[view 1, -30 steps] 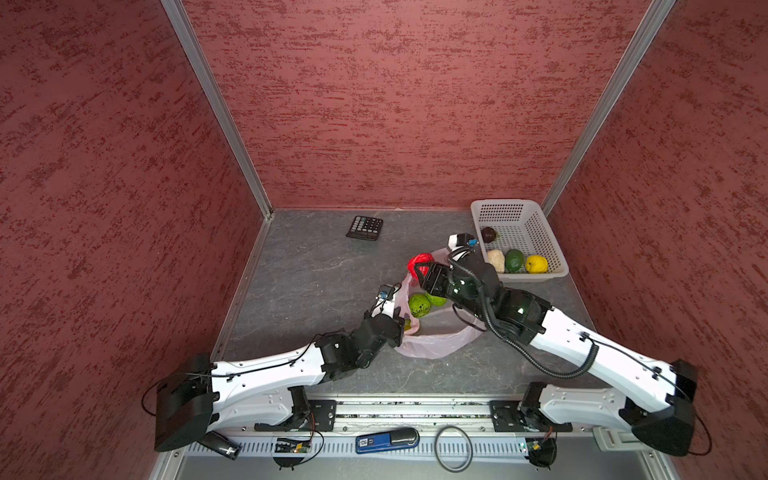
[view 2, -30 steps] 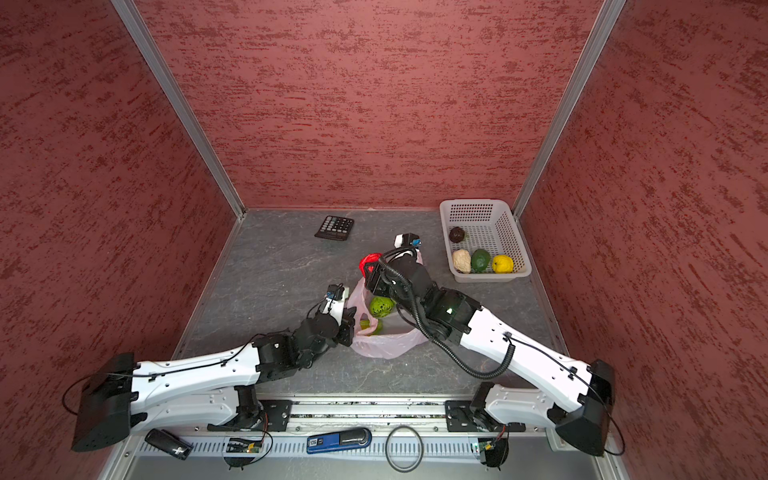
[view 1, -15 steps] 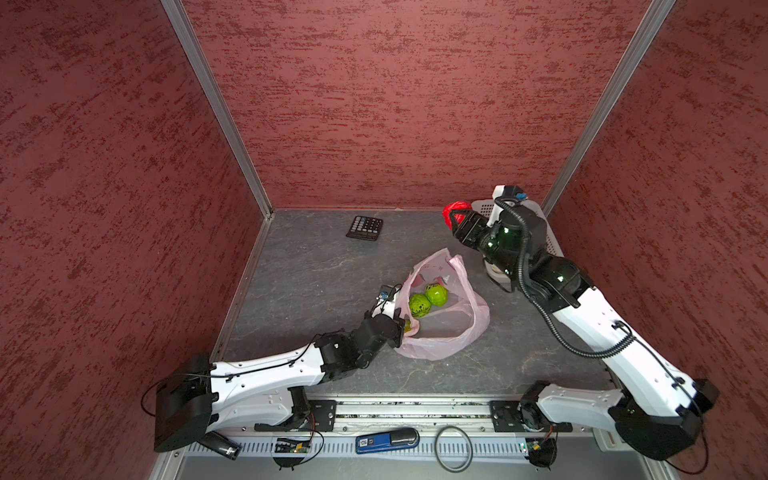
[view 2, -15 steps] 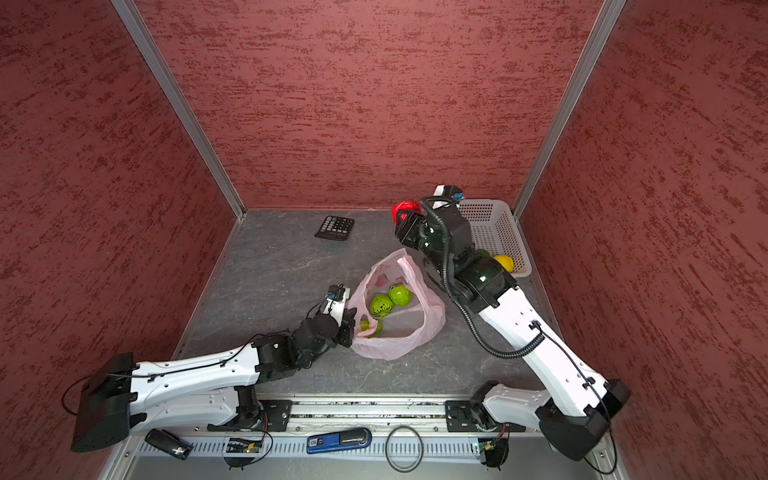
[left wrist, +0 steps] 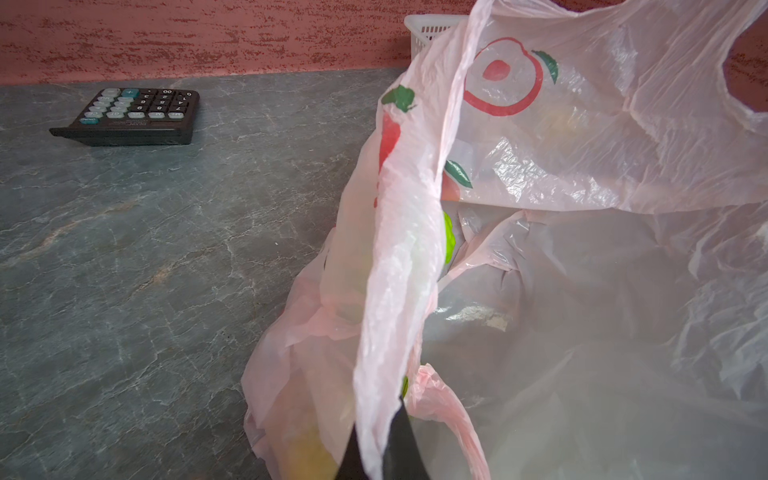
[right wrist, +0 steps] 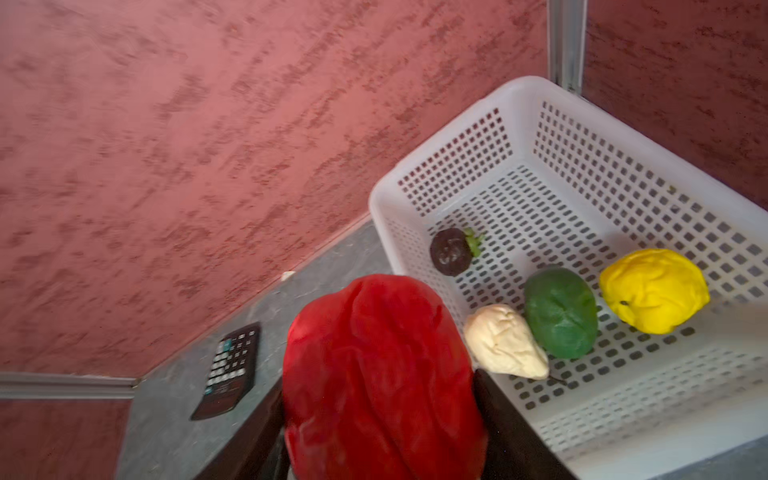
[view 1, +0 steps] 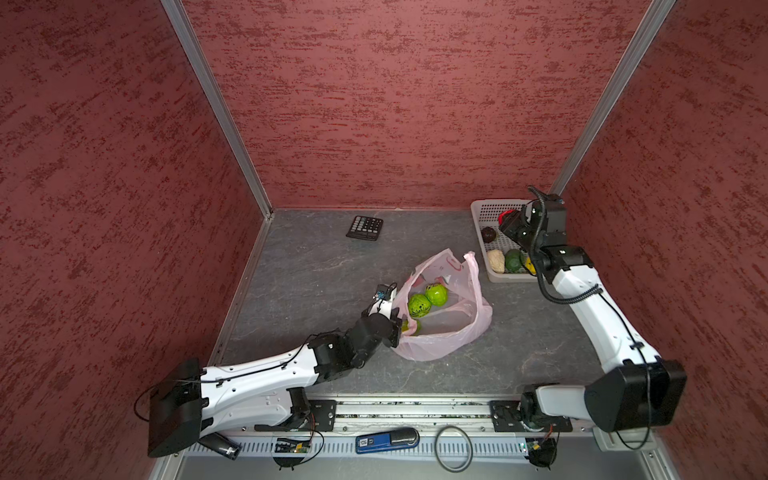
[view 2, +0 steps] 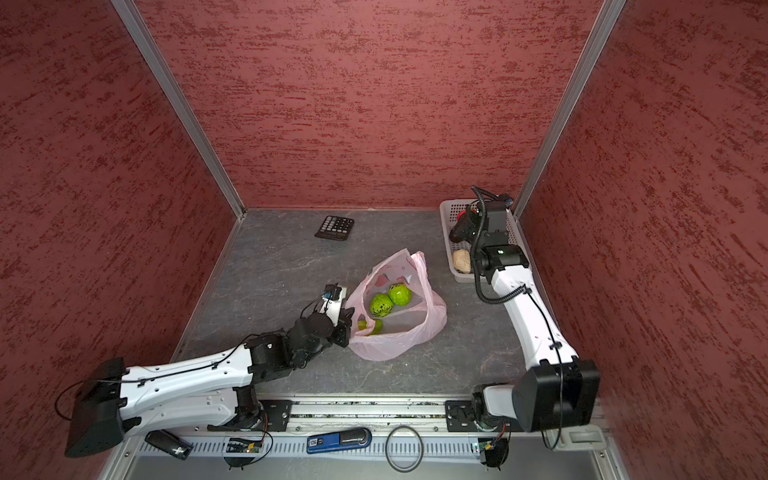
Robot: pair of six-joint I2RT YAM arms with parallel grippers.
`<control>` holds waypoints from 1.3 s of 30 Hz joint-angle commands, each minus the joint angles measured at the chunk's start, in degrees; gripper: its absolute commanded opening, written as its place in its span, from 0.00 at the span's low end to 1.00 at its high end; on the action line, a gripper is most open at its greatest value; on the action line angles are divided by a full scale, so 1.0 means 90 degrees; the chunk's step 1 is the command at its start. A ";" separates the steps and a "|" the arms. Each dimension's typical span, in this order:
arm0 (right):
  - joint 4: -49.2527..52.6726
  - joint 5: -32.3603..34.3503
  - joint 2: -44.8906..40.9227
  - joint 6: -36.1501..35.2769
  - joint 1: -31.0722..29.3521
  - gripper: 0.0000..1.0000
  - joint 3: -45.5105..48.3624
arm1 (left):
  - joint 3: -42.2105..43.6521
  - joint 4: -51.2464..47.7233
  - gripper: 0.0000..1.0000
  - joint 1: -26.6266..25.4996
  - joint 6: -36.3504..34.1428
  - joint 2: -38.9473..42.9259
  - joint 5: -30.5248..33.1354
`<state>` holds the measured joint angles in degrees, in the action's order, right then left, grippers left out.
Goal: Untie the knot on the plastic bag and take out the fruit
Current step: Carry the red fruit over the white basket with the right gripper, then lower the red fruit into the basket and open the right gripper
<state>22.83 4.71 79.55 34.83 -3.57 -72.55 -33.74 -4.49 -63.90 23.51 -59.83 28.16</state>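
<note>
Left hand [left wrist: 376, 451] tight on plastic bag [view 1: 449, 332]; right hand [right wrist: 378, 390] around red fruit [right wrist: 374, 340], lengthwise outward.

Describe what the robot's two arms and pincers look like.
Both arms have glossy white shells on the long links, with black joints, wrists and base housings. Thin black cables run along the left arm; a thicker black hose loops beside the right arm. The left pincer and right pincer are black.
</note>
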 commanded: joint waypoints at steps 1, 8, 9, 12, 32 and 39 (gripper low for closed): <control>-0.0692 -0.0363 0.0556 -0.0342 0.0340 0.52 -0.0063 | 0.0051 -0.0116 0.00 0.0058 0.0113 0.0095 -0.0146; -0.0932 -0.0660 0.2128 -0.0427 0.0944 0.53 -0.0711 | 0.0090 -0.0166 0.00 0.0029 0.0412 0.0071 -0.0085; -0.0913 -0.0723 0.2323 -0.0392 0.1007 0.53 -0.0799 | 0.0088 -0.0172 0.00 0.0034 0.0439 0.0066 -0.0064; -0.0877 -0.0754 0.2858 -0.0384 0.1120 0.53 -0.1067 | 0.0067 -0.0264 0.00 0.0030 0.0529 0.0047 -0.0024; 0.0188 -0.0766 0.2572 -0.0711 0.1046 0.90 -0.1364 | 0.0247 -0.0285 0.00 0.0030 0.0562 0.0348 -0.0136; 0.1288 -0.1253 0.0580 -0.0707 0.0673 0.89 -0.0868 | 0.0339 -0.0020 0.00 0.0017 0.0354 0.0376 -0.0263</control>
<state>28.47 -3.62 90.63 29.08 4.12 -81.76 -31.55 -6.94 -63.86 28.18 -57.25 26.76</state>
